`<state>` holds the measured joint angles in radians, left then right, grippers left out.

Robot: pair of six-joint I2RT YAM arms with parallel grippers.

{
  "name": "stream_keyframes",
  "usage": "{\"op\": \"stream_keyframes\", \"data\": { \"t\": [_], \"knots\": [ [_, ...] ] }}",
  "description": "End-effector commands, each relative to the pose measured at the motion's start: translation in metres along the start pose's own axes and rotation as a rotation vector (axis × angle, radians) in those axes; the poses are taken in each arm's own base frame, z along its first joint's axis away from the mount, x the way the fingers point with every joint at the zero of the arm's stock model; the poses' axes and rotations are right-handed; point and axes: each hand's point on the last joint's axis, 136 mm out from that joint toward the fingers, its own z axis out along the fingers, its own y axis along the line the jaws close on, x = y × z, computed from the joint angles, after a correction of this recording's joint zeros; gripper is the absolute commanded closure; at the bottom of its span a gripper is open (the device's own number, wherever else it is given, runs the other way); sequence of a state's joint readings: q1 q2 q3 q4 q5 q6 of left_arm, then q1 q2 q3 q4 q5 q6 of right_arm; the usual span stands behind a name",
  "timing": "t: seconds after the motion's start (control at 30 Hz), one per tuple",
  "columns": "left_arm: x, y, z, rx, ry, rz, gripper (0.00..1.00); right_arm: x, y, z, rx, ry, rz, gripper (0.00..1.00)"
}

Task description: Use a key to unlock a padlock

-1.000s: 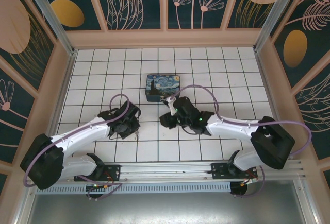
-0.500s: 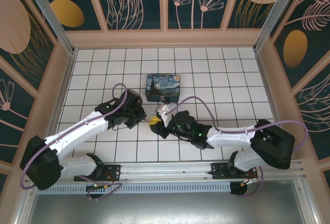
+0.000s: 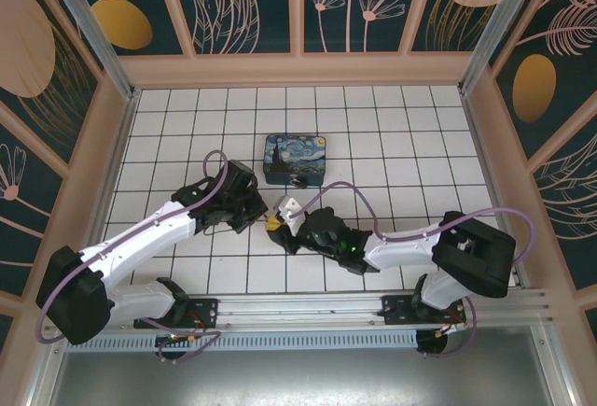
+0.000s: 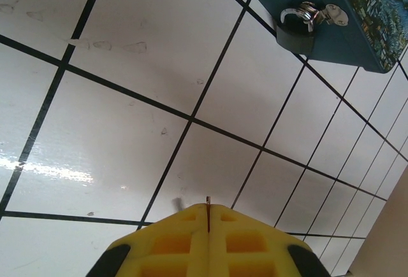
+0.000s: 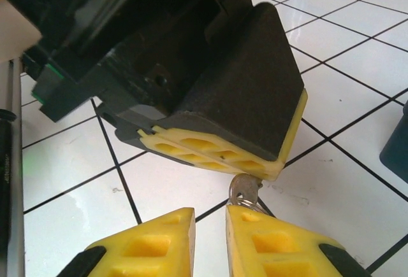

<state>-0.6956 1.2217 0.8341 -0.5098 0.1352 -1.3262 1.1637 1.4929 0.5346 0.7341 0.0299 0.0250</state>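
From above, the left hand [image 3: 263, 212] and right hand [image 3: 278, 223] are held tip to tip above the white tiled surface [image 3: 373, 126], near the swirl-painted blue box [image 3: 295, 158]. In the left wrist view, the left hand is pinched fully closed on the thin bronze metal key [image 4: 208, 202], and the small dark metal padlock [image 4: 295, 34] hangs at the box's edge. In the right wrist view, the right hand's jaws are narrowly parted and empty, just beside the key's round head.

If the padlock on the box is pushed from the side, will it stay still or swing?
Probably it swings: the padlock hangs only by its thin shackle through the latch of the box. It looks small, so likely light and easy to move. Its metal body seems smooth, perhaps slippery to grip.
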Motion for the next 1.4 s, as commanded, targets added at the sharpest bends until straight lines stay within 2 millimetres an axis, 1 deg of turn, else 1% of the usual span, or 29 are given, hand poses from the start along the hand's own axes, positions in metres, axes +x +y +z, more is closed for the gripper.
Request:
{"op": "stream_keyframes", "data": {
  "t": [0.0,0.07,0.23,0.37,0.5,0.57,0.6,0.63,0.67,0.7,0.73,0.8,0.83,0.9,0.97,1.07,1.13,1.2,1.27,1.37],
  "knots": [
    [0.001,-0.010,-0.005,0.044,0.011,-0.013,0.94,-0.020,0.000,0.008,0.028,-0.054,-0.020,0.80],
    [0.002,-0.010,-0.005,0.048,0.016,-0.012,0.94,-0.020,-0.002,0.012,0.040,-0.047,-0.018,0.82],
    [0.003,-0.008,-0.005,0.051,0.019,-0.016,0.95,-0.015,-0.007,0.020,0.067,-0.024,-0.014,0.89],
    [0.005,-0.006,-0.005,0.054,0.027,-0.022,0.94,-0.015,-0.011,0.022,0.090,-0.020,-0.009,0.99],
    [0.005,-0.009,-0.007,0.069,0.024,-0.029,0.93,-0.012,-0.011,0.022,0.093,-0.013,-0.002,1.00],
    [0.004,-0.010,-0.009,0.077,0.020,-0.033,0.88,-0.012,-0.012,0.021,0.096,-0.013,0.006,1.00],
    [0.004,-0.011,-0.010,0.078,0.018,-0.035,0.83,-0.012,-0.012,0.020,0.094,-0.010,0.008,1.00],
    [0.003,-0.010,-0.010,0.077,0.014,-0.036,0.74,-0.011,-0.013,0.020,0.096,-0.008,0.015,1.00],
    [0.001,-0.010,-0.011,0.075,0.008,-0.039,0.71,-0.011,-0.014,0.019,0.094,-0.005,0.026,1.00],
    [0.000,-0.009,-0.012,0.073,0.004,-0.038,0.71,-0.011,-0.016,0.018,0.095,-0.003,0.037,1.00],
    [-0.002,-0.007,-0.012,0.067,-0.005,-0.040,0.70,-0.010,-0.016,0.016,0.083,-0.001,0.052,1.00],
    [-0.009,-0.002,-0.013,0.056,-0.025,-0.044,0.61,-0.010,-0.016,0.012,0.043,0.002,0.097,1.00],
    [-0.014,0.002,-0.014,0.045,-0.042,-0.042,0.59,-0.011,-0.018,0.010,0.029,0.000,0.122,1.00],
    [-0.026,0.011,-0.015,0.017,-0.083,-0.036,0.58,-0.008,-0.024,0.006,0.006,0.015,0.171,1.00],
    [-0.037,0.024,-0.014,-0.025,-0.113,-0.016,0.57,-0.001,-0.033,0.002,0.013,0.051,0.208,1.00],
    [-0.045,0.041,-0.013,-0.075,-0.148,0.023,0.58,0.012,-0.036,-0.005,-0.009,0.114,0.266,0.99],
    [-0.048,0.053,-0.010,-0.115,-0.159,0.067,0.57,0.024,-0.037,-0.007,-0.003,0.167,0.303,0.94],
    [-0.043,0.065,-0.001,-0.146,-0.128,0.102,0.58,0.031,-0.040,-0.011,0.013,0.178,0.340,0.91],
    [-0.033,0.073,0.011,-0.136,-0.078,0.117,0.61,0.032,-0.046,-0.017,0.033,0.162,0.379,0.89],
    [-0.025,0.076,0.027,-0.093,-0.034,0.191,0.67,0.028,-0.058,-0.023,0.044,0.135,0.441,0.88]
  ]
}}
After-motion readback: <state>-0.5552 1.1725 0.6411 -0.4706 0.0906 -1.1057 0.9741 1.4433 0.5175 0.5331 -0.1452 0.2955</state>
